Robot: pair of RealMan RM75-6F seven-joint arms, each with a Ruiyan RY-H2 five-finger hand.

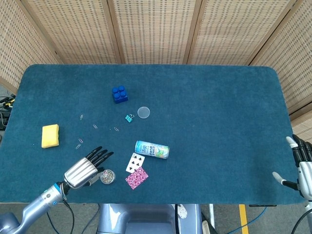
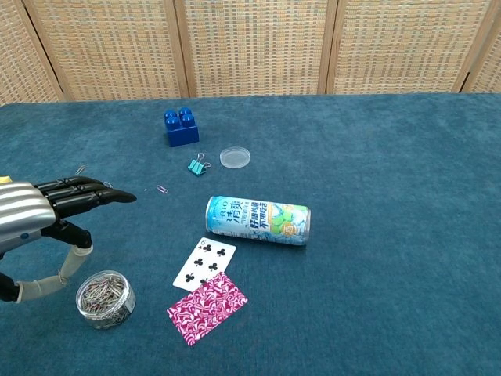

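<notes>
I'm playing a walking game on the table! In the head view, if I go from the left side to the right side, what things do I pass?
Yellow sponge → left hand → blue block → clear round lid → drink can → right hand.

Left hand (image 1: 84, 168) hovers beside clip jar (image 1: 107, 176).

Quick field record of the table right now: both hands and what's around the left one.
left hand: open, fingers extended, above the paperclip jar
right hand: open, at the table's right edge, holding nothing
near jar: playing card, pink patterned card
can: lying on its side
elsewhere: blue brick, yellow sponge, clear lid, binder clip
</notes>
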